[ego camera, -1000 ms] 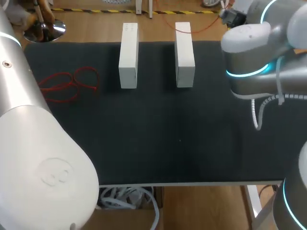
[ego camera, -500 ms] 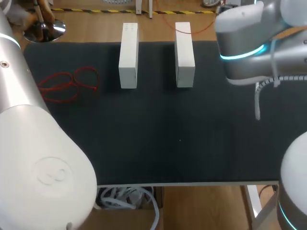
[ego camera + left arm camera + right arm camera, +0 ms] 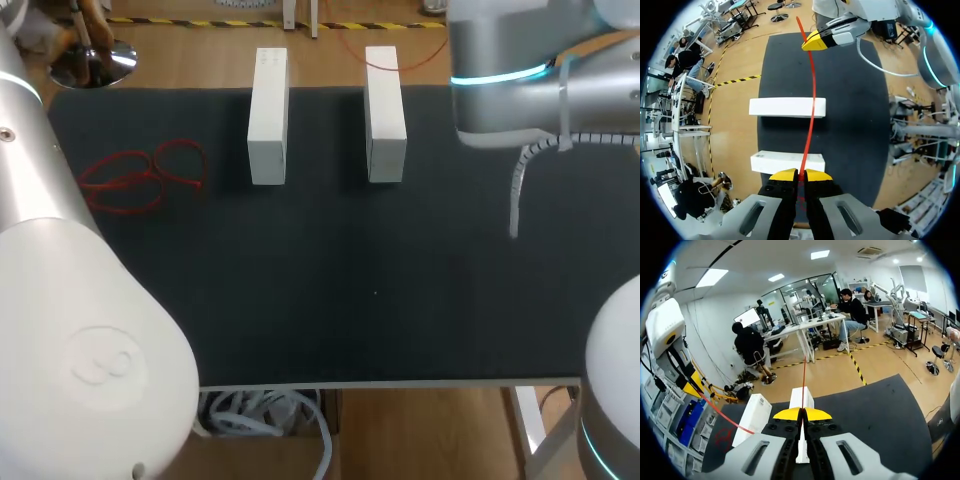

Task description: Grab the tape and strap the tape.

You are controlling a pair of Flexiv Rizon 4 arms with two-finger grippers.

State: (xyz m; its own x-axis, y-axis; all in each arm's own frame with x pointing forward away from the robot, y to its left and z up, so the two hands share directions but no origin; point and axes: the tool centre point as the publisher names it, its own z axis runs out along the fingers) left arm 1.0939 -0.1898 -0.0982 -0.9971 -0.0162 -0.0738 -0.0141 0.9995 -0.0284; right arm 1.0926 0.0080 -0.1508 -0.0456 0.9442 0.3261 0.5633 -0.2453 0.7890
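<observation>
While both wrist cameras had their own fingers in frame, grip state was easy to read: left gripper (image 3: pixel 799 174) was closed on the red tape (image 3: pixel 812 95), yellow tips pinched together with the tape coming out from between them. Right gripper (image 3: pixel 801 413) was closed on the same tape, tips together, with a short free end sticking out ahead of it.

From the left wrist view, the tape ran in one nearly straight line from the left gripper out to the right gripper, off the counter (image 3: pixel 330 270), and continued a little past the right gripper's yellow tip. On the way it crossed over both white blocks: the nearer block (image 3: pixel 787 162) just ahead of the left gripper, then the farther block (image 3: pixel 787 107). Couldn't tell whether the tape touched the block tops or hung above them.

Head view: the two blocks stood side by side, parallel, with a gap between, at the far edge of the black counter. A separate red coil (image 3: pixel 140 178) lay loose on the counter, well apart from the blocks on the left side. Right arm (image 3: pixel 540 85) came in at the far right corner; left arm (image 3: pixel 70 330) filled the near left. Neither gripper showed in that view.
</observation>
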